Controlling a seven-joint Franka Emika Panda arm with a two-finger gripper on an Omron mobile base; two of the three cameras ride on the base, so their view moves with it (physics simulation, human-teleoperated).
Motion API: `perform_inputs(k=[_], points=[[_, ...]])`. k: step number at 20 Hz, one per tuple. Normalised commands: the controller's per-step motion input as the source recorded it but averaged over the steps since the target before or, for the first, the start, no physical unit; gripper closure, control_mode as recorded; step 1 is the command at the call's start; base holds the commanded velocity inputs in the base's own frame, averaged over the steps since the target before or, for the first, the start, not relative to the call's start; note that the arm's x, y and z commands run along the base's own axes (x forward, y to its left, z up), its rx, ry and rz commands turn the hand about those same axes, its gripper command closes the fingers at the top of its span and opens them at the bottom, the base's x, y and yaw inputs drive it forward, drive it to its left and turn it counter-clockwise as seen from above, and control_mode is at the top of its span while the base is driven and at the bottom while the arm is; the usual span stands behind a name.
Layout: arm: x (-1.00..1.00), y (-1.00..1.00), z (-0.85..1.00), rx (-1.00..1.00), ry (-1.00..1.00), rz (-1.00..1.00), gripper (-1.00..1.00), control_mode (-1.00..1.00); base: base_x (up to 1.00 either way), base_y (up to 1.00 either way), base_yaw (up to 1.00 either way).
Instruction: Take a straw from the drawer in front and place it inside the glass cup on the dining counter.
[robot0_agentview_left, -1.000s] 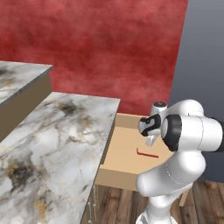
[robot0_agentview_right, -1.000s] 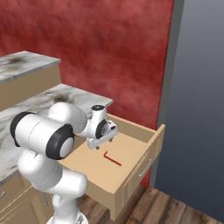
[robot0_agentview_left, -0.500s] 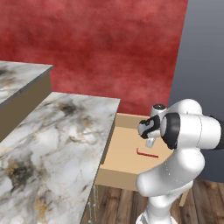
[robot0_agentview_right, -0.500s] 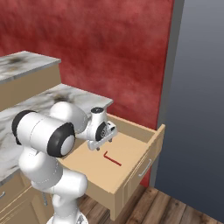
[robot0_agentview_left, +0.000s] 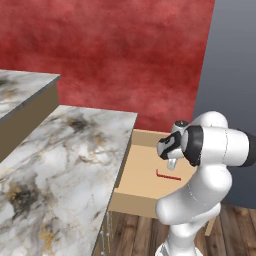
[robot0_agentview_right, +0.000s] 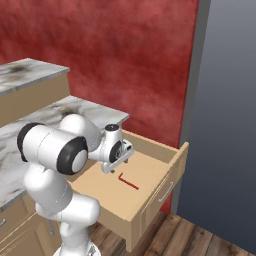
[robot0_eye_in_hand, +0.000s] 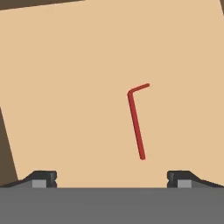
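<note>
The straw (robot0_eye_in_hand: 136, 124) lies flat on the floor of the open drawer (robot0_agentview_right: 150, 200), a thin red stick with a short bent end. The hand (robot0_eye_in_hand: 112, 177) hangs above it with its fingers spread wide and nothing between them. In the hand view the straw's long run points almost straight away from the fingertips, sitting a little toward the right finger rather than centred. My guess: the hand must shift slightly that way before descending to straddle the stick.
</note>
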Motion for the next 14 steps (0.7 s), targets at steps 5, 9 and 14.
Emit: perform_inputs(k=[5,9,14], points=[[0.07,0.0,-0.1,0.0,0.0,0.04,-1.0,-1.0,0.0,0.0,0.0],[0.09,0.0,-0.12,0.0,0.0,0.04,-1.0,-1.0,0.0,0.0,0.0],[0.07,0.0,-0.15,0.0,0.0,0.03,-1.0,-1.0,0.0,0.0,0.0]])
